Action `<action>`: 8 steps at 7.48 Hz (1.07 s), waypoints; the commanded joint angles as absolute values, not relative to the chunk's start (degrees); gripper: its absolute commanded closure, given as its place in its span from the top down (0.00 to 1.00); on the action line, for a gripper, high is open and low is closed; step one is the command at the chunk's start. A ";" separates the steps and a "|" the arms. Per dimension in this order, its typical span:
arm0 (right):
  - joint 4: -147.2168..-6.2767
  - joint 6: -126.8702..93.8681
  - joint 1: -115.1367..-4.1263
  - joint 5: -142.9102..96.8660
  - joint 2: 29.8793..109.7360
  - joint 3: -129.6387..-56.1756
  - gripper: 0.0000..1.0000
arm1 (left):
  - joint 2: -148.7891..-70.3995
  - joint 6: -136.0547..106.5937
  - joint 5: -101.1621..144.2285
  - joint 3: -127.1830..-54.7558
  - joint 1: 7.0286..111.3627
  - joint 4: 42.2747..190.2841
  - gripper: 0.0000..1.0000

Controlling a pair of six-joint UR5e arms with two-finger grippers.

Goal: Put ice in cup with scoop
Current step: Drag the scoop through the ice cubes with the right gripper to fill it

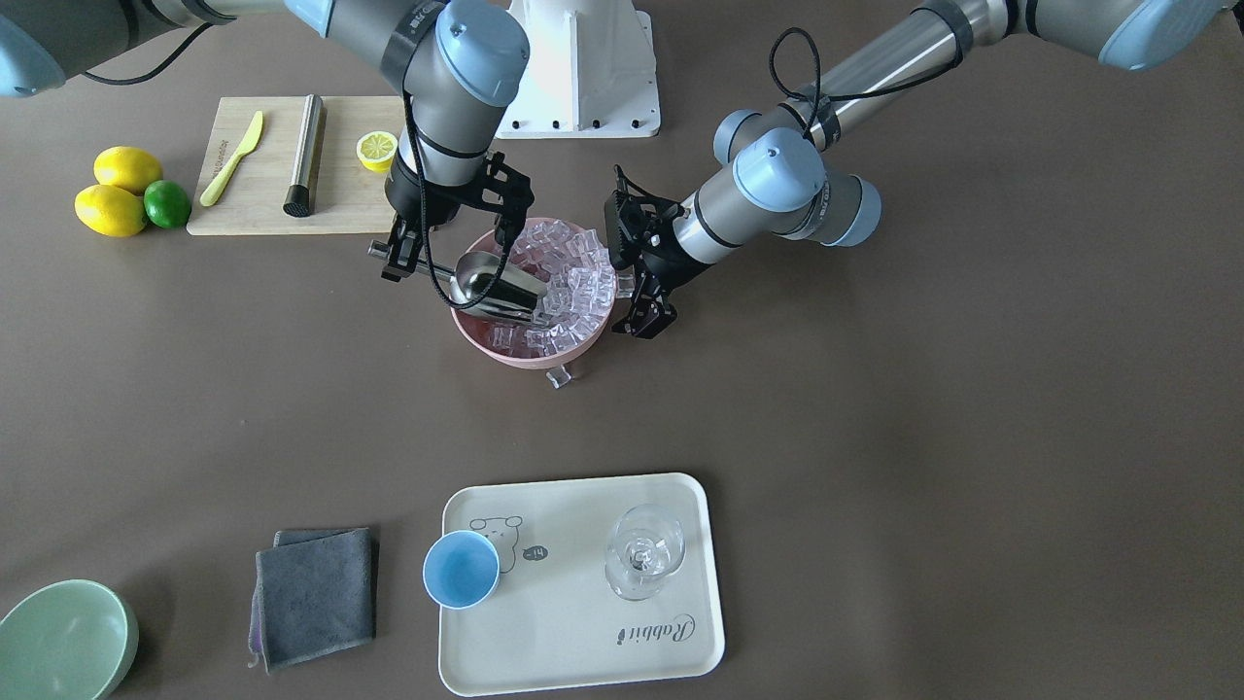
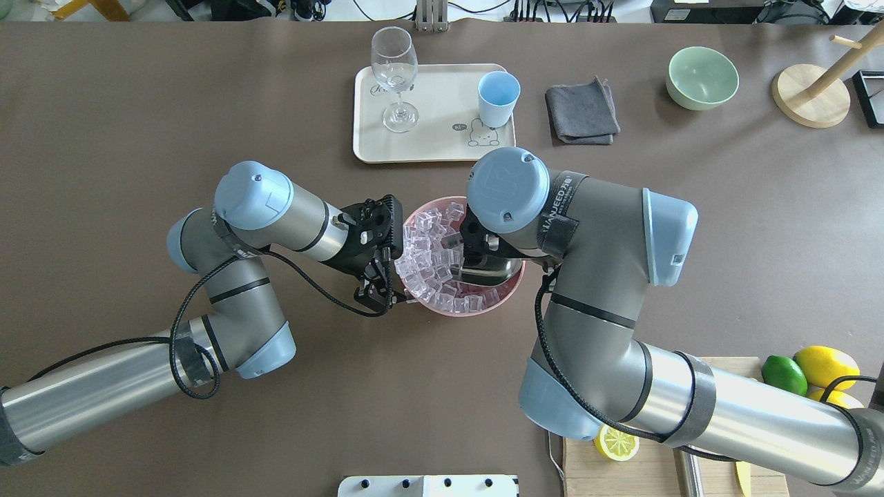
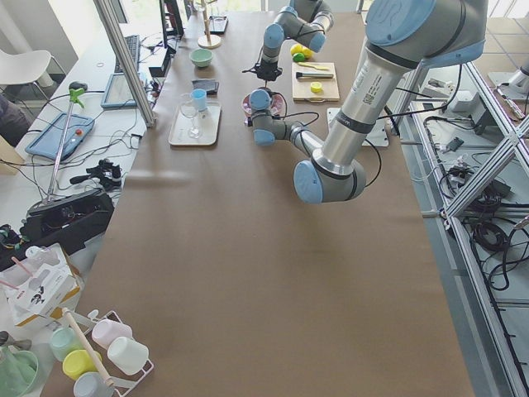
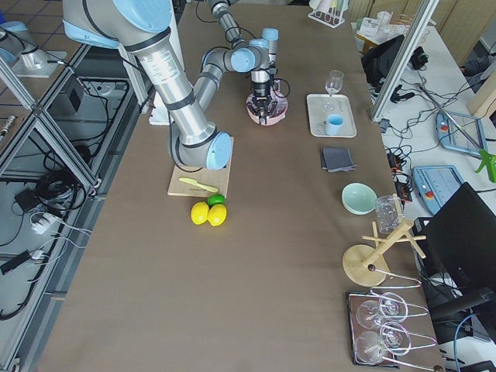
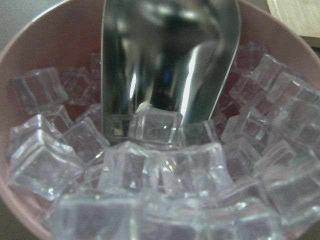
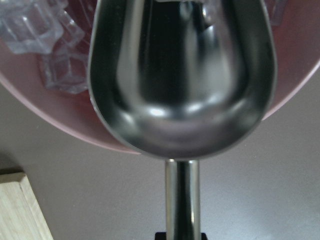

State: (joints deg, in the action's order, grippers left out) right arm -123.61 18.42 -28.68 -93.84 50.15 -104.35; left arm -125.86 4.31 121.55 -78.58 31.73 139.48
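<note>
The steel scoop (image 1: pixel 496 282) lies tilted in a pink bowl (image 1: pixel 505 355) full of ice (image 1: pixel 573 272), its mouth against the cubes. My right gripper (image 1: pixel 398 253) is shut on the scoop's handle (image 6: pixel 182 195). In the right wrist view the scoop's trough (image 6: pixel 182 80) is empty. In the left wrist view the scoop (image 5: pixel 170 60) touches the ice (image 5: pixel 165 170) at its lip. My left gripper (image 1: pixel 646 321) is open at the bowl's rim opposite the scoop; in the overhead view it (image 2: pixel 378 297) sits at the bowl's left edge. The light-blue cup (image 1: pixel 462 569) stands empty on the cream tray (image 1: pixel 583 642).
A wine glass (image 1: pixel 643 554) stands on the tray beside the cup. One loose cube (image 1: pixel 561 376) lies on the table by the bowl. A grey cloth (image 1: pixel 316 593) and a green bowl (image 1: pixel 63 642) lie beyond the cup. A cutting board (image 1: pixel 262 209) carries a steel cylinder (image 1: pixel 305 154).
</note>
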 commanded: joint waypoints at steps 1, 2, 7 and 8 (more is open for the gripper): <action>-117.97 16.88 -28.74 -95.00 54.12 -105.90 0.00 | -125.86 4.39 121.55 -78.57 31.73 139.48 0.98; -114.73 14.70 -28.74 -95.27 56.14 -106.08 0.00 | -125.86 4.39 121.55 -78.57 31.73 139.48 0.98; -106.73 9.07 -28.74 -95.54 59.41 -107.75 0.00 | -126.21 4.31 121.47 -78.66 31.73 139.48 0.98; -104.70 8.27 -28.74 -95.62 59.94 -107.84 0.00 | -126.38 4.31 121.46 -78.66 31.73 139.48 0.98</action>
State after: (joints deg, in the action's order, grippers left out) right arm -108.13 10.01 -28.74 -95.54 59.04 -107.60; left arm -126.07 4.36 121.51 -78.64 31.73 139.48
